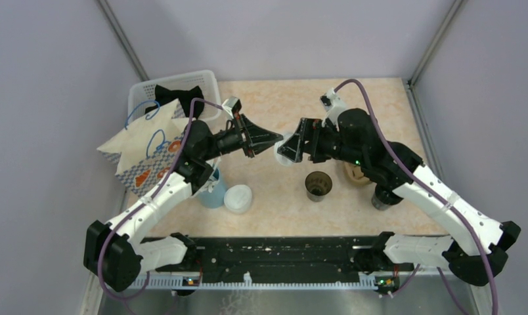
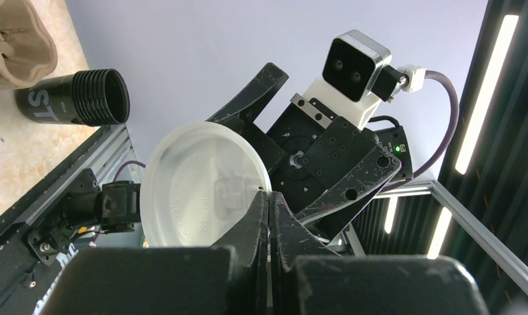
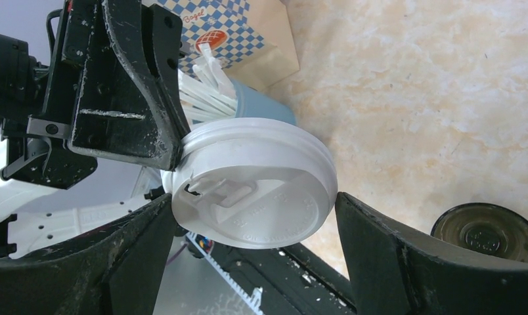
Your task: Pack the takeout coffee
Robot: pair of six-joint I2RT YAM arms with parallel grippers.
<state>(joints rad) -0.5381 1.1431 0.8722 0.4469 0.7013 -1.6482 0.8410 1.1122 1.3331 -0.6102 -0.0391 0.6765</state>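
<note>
The takeout coffee cup (image 1: 318, 186), small and dark brown, stands uncovered on the table right of centre; its rim shows at the right wrist view's lower right (image 3: 488, 230). A round white lid (image 1: 285, 155) (image 2: 196, 190) (image 3: 255, 190) hangs on edge in the air above the table's middle. My left gripper (image 1: 278, 139) (image 2: 270, 197) is shut on the lid's rim. My right gripper (image 1: 289, 148) (image 3: 255, 200) faces it, open, one finger on each side of the lid.
A light blue cup of white straws (image 1: 212, 190) (image 3: 261, 105) and another white lid (image 1: 238, 198) stand at the front left. A paper bag (image 1: 143, 154) leans by a white basket (image 1: 176, 88). A cardboard carrier (image 1: 356, 174) and stacked black cups (image 1: 383, 197) (image 2: 77, 98) sit under the right arm.
</note>
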